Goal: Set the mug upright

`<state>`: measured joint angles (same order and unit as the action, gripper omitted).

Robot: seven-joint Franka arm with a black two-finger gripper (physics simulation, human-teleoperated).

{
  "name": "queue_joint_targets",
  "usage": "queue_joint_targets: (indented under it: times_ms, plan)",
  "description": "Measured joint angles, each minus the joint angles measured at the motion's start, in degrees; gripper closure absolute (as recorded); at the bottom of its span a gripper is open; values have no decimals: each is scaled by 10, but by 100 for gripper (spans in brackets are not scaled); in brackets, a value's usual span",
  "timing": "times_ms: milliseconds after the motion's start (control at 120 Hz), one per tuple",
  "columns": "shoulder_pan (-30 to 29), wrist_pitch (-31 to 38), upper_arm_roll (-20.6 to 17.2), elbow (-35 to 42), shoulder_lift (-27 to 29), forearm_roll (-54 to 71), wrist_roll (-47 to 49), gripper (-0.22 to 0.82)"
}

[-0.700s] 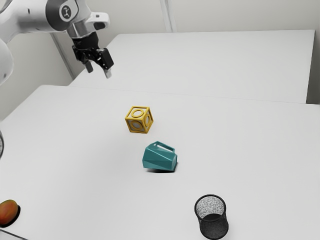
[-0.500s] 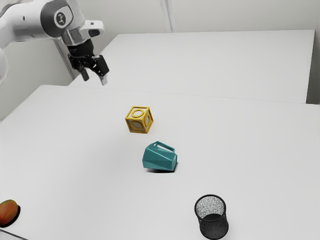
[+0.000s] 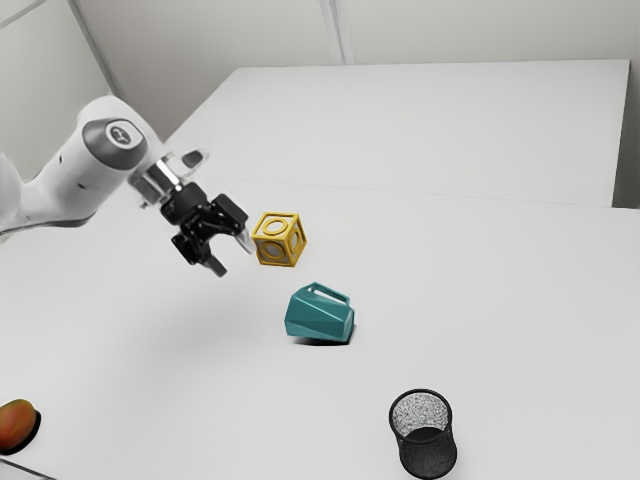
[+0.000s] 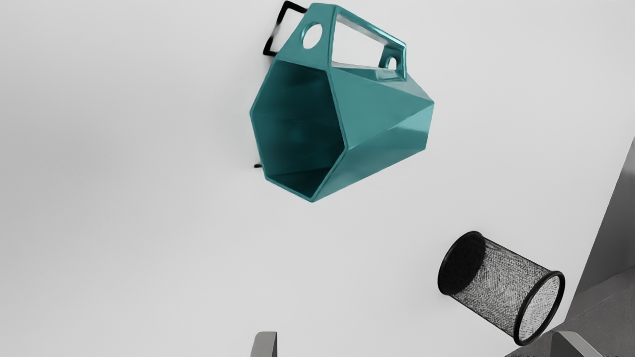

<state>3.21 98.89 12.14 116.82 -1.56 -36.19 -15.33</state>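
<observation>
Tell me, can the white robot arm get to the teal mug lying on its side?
Probably yes. Its black two-finger gripper is open, and nothing seems to stand between it and the mug. The yellow-framed cube sits off to one side.

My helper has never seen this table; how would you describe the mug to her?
On the white table, find the yellow-framed cube and the black mesh holder. Between them lies a teal mug, tipped on its side. Unlike those two, it has a handle and faceted walls.
</observation>
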Motion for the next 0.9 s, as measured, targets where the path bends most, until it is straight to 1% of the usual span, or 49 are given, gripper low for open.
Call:
queue_joint_targets:
  times_ms: [92,208,258,425,717,758,900]
  plan:
    - [6,19,-7,16,-17,-34,0,0]
    - [54,50,-10,20,-41,-71,-4,0]
    - [66,62,-10,22,-56,-86,-8,0]
    - [68,104,-9,44,-73,-120,-28,0]
    - [68,142,-10,44,-97,-133,-54,1]
    - [68,147,-10,43,-99,-133,-57,3]
    - [75,156,-11,43,-103,-136,-65,14]
